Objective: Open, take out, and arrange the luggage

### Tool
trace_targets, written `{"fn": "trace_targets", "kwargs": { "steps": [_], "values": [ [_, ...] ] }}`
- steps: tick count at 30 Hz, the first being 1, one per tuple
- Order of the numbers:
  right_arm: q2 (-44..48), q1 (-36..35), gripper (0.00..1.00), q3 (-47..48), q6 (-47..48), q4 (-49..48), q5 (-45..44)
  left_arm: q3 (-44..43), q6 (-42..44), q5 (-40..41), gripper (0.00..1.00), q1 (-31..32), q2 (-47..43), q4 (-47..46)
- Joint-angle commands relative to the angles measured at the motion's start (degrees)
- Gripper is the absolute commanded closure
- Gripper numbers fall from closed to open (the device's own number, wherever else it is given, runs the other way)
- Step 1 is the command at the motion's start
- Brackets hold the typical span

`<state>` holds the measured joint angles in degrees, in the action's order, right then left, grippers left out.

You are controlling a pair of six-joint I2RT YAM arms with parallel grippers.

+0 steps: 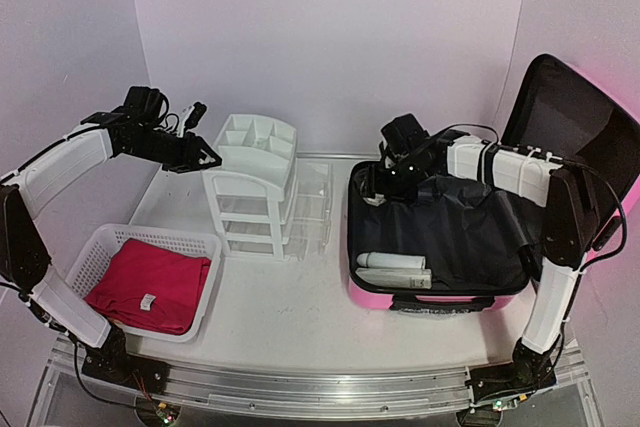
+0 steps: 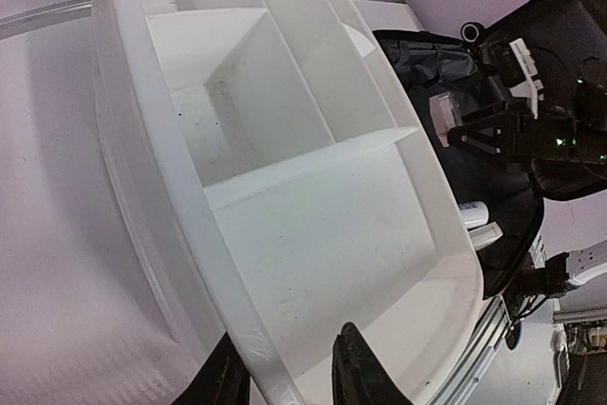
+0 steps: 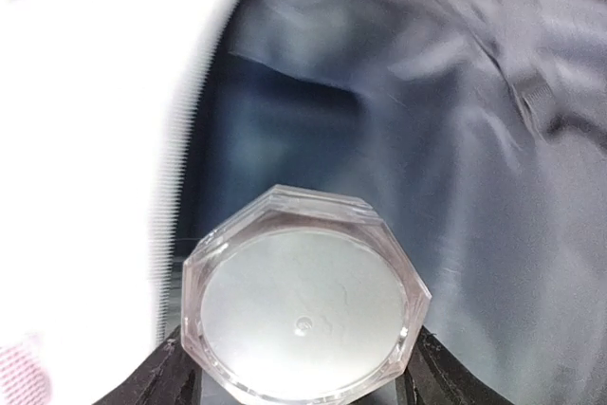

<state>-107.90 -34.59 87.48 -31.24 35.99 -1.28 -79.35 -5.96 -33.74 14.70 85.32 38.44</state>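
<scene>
Two claws are working; the right claw (image 3: pixel 303 381) is gripping a clear jar (image 3: pixel 303 296) inside the open pink luggage (image 1: pixel 470 232), at its far left corner, probably lifting it out; the left claw (image 2: pixel 289 372) is sitting narrow around the white organizer (image 2: pixel 313 234) rim, maybe steadying it; I cannot tell if it is pinching.

Bright, even light; right wrist view of luggage (image 3: pixel 455 139) motion-blurred.
</scene>
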Motion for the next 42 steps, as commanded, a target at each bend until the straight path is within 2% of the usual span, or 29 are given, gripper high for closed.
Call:
{"fn": "trace_targets", "kwargs": {
  "steps": [1,7,13,17,21,24,29,32,34,37,40,42],
  "values": [
    [2.03,-5.89,0.58,4.23,5.55,-7.25,3.74,1.12,1.47,-0.50,0.70,0.81,2.08,2.96],
    [-5.04,-10.78,0.55,13.28,8.15,-6.98,5.11,1.12,1.37,-0.90,0.70,0.81,1.96,2.92],
    [-11.42,-12.37,0.51,21.32,8.41,-2.80,5.25,1.26,1.73,-0.10,0.70,0.83,1.72,2.97],
    [-12.18,-12.90,0.45,21.23,8.78,-1.99,3.56,1.12,1.28,-1.87,0.70,0.85,1.48,2.98],
    [-12.43,-12.87,0.40,22.63,9.02,0.47,2.11,1.17,1.71,0.15,0.70,0.79,1.52,2.96],
    [-12.70,-12.97,0.38,22.28,8.93,0.58,2.33,0.95,0.82,-3.19,0.70,0.77,1.53,2.94],
    [-12.35,-13.00,0.26,24.02,8.59,2.52,2.28,1.27,1.65,0.43,0.70,0.77,1.30,2.86],
    [-11.09,-13.04,0.20,23.25,8.55,2.59,2.88,1.06,0.99,-2.77,0.70,0.84,0.75,2.89],
    [-10.30,-13.05,0.17,23.02,8.61,2.60,2.93,1.29,1.23,-2.19,0.70,0.74,0.51,2.63],
    [-7.52,-13.05,0.17,21.11,8.53,2.77,0.06,1.24,1.45,-0.12,0.70,0.52,1.15,2.85],
    [-3.49,-12.92,0.21,16.26,7.02,2.69,-7.69,1.18,1.00,-2.44,0.70,0.52,0.49,2.78],
    [-1.62,-12.59,0.27,13.81,6.39,2.73,-13.01,1.30,1.32,-1.17,0.69,0.56,0.45,2.73]
  ]
}}
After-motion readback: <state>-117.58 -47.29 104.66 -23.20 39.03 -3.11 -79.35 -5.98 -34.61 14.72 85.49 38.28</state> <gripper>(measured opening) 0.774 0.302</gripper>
